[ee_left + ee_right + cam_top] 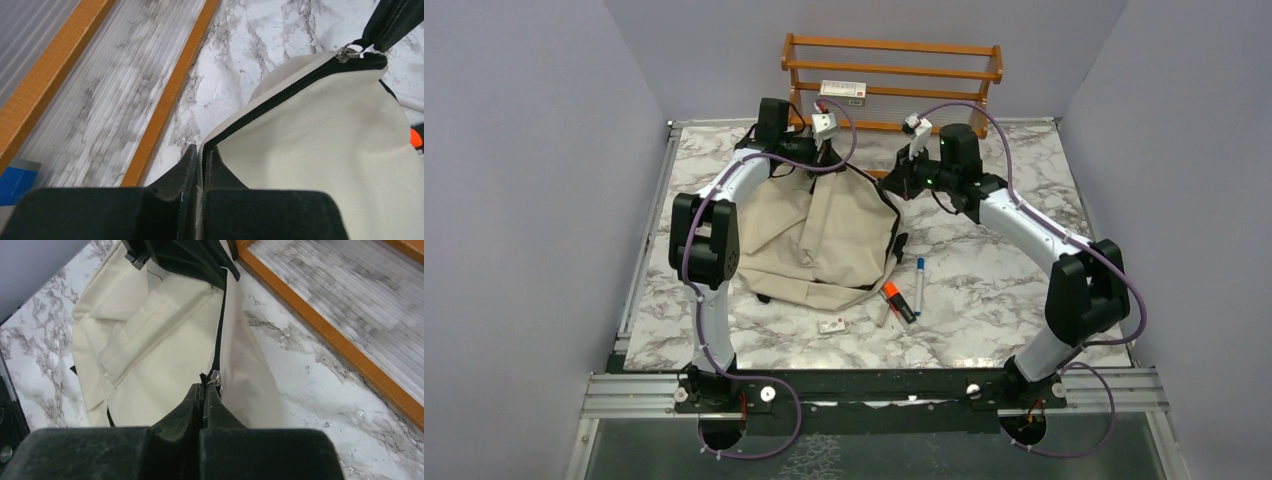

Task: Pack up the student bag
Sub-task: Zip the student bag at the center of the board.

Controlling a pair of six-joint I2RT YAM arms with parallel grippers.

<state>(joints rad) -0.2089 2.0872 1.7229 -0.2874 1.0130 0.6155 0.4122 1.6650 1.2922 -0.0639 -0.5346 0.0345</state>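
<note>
The student bag, a cream backpack with a black zipper, lies at the middle back of the table with its top edge lifted between both grippers. My left gripper is shut on the bag's zipper edge; in the left wrist view the cream fabric and black zipper run out from between its fingers. My right gripper is shut on the black zipper pull beside the metal slider, as the right wrist view shows. The zipper looks closed along this stretch.
A wooden rack stands at the back with a white box on it. An orange marker, a blue pen and a small white item lie on the marble table in front of the bag.
</note>
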